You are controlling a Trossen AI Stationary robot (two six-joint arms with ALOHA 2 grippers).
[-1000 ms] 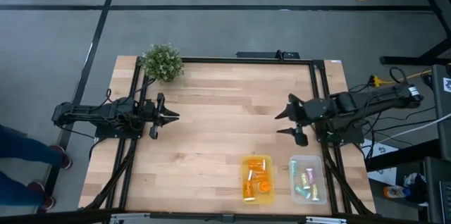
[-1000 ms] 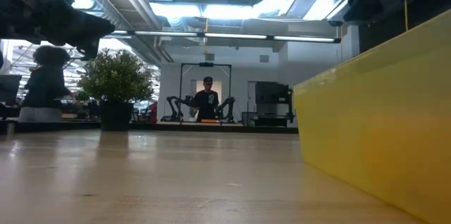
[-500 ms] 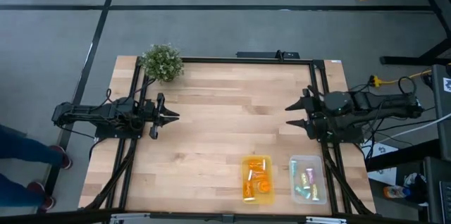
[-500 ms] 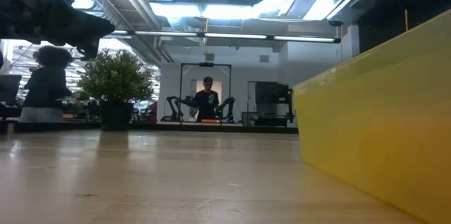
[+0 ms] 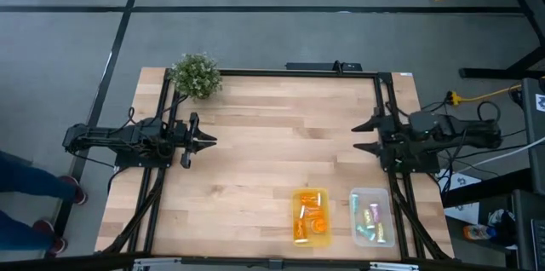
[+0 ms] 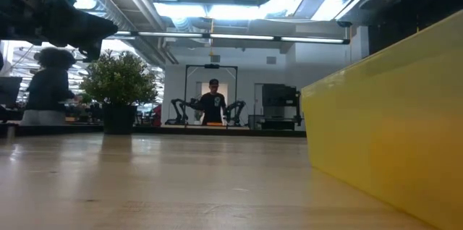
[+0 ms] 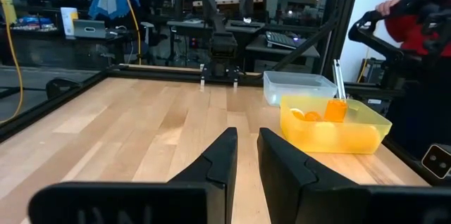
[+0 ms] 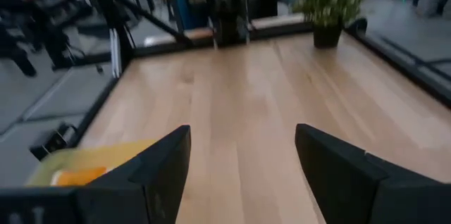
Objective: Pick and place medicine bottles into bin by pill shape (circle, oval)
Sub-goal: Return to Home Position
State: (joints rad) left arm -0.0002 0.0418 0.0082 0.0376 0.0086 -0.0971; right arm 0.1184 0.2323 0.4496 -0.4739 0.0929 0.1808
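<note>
Right gripper (image 5: 355,137) has pulled back from over the wooden table (image 5: 272,126) to its right edge within the last second, fingers spread apart and holding nothing. The left gripper (image 5: 211,141) has not moved from the left edge, its tapered dark fingers nearly together. We read this as the sorting being finished, since we see no bottle outside the bins. The orange bottles (image 5: 312,220), small translucent cylinders, lie heaped in the yellow bin (image 5: 295,216) at the near edge. The pale bottles (image 5: 372,217) with coloured caps lie in the clear bin (image 5: 352,220) just to its right. Both bins look like thin, glossy plastic; the tabletop is smooth, pale planking.
</note>
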